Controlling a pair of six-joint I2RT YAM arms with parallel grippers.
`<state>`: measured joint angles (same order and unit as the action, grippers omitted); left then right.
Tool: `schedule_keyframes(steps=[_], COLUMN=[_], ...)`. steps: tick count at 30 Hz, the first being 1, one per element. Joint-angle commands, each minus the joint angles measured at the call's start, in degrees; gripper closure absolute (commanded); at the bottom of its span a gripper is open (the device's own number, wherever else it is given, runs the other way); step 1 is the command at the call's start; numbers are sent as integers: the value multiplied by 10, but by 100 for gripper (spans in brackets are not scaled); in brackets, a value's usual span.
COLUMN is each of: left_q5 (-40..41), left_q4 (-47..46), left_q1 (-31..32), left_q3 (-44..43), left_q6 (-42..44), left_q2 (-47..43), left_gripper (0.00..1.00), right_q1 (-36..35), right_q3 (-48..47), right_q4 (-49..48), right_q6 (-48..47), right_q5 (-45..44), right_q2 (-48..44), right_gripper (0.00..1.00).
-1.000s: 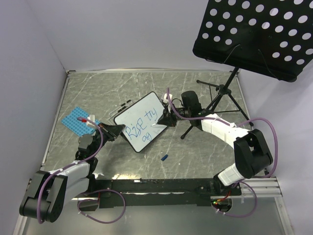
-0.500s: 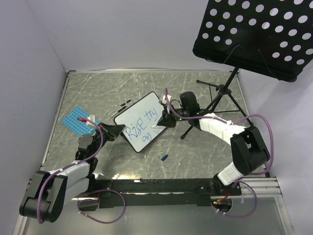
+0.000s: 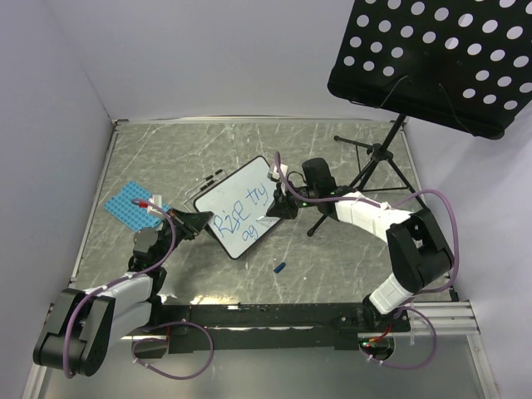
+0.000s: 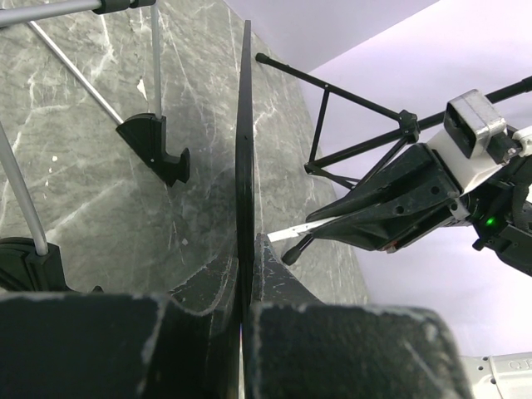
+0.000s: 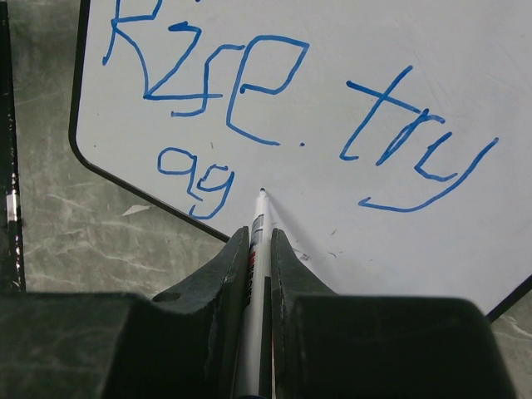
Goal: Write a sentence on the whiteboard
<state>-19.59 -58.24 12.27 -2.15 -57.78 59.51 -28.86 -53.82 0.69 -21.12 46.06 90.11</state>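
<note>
Left gripper [image 3: 197, 222] closed on the left edge of one small white black-framed whiteboard [image 3: 237, 199], mid-table, with open grey marbled tabletop [image 3: 166, 154] on its far and near sides. It carries one two-line blue handwritten sentence [image 5: 249, 91], "Rise. try / ag". Right gripper [image 5: 259, 237] clamps one white marker pen [image 5: 258, 218], tip at the board just right of "ag", near the bottom edge.

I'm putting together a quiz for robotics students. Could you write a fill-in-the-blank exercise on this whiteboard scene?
1. The right gripper is shut on a ____.
2. The left gripper is shut on the edge of the ____.
3. The sentence is written in ____ ink.
4. Its second line reads ____.
Missing words: marker; whiteboard; blue; ag.
</note>
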Motion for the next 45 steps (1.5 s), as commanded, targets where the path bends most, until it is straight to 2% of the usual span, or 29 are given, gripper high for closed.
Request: schedule_keyframes(steps=[1,17,30,45], left_q5=[-11,-11,-10,-10], left_q4=[-50,-50,-43,-41], left_q1=[5,5,5,5], left_q3=[43,38,39,41], left_q6=[6,6,7,8], left_q2=[-8,-4,-13,-19], left_gripper=[99,99,99,99], right_q1=[-10,-23,-23,-18], right_q3=[-3,-3,11,-6], right_q4=[-15,-10,36,10], right_q6=[-14,-21,-57,-36], right_q5=[3,17,9,-21], right_q2=[9,2,-14,-18], right_gripper=[100,100,100,100])
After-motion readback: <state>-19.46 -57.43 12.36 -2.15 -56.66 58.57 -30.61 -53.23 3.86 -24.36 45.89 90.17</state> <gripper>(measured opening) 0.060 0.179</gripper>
